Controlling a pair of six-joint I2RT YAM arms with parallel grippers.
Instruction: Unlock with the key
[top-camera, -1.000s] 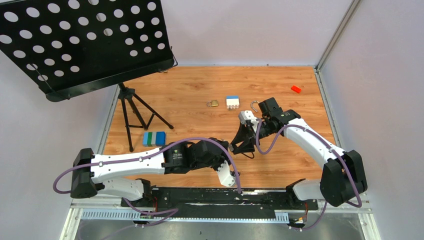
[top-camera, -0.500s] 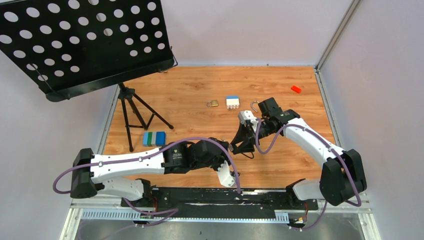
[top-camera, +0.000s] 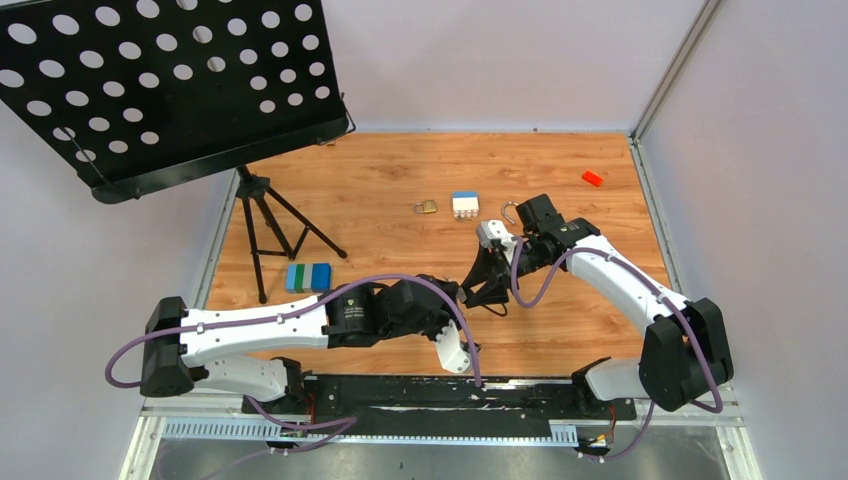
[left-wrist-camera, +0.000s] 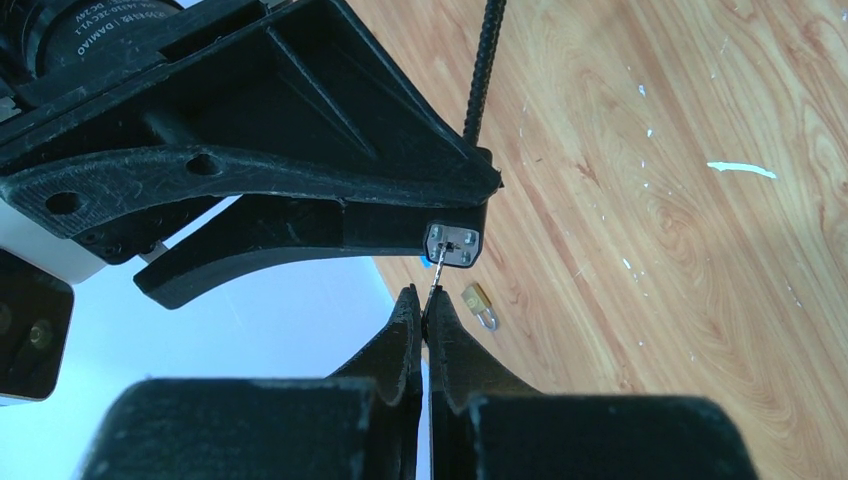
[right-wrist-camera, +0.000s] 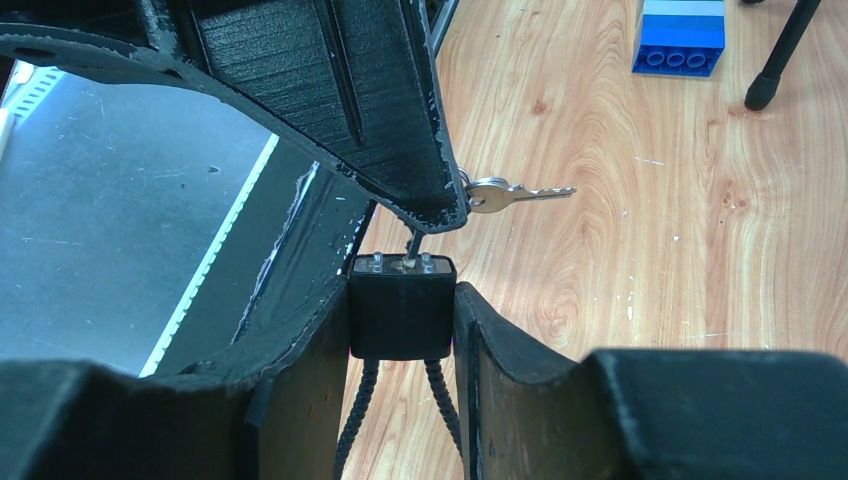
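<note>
Tabletop (top-camera: 380, 190); left tool (left-wrist-camera: 422, 300) opposite right tool (right-wrist-camera: 402, 300)

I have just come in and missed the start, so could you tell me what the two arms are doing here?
The right gripper holds a black cable lock by its blocky body. The left gripper is shut on the key, whose tip is in the keyhole on the lock's end face. A second key hangs beside it. A small brass padlock lies apart, untouched.
</note>
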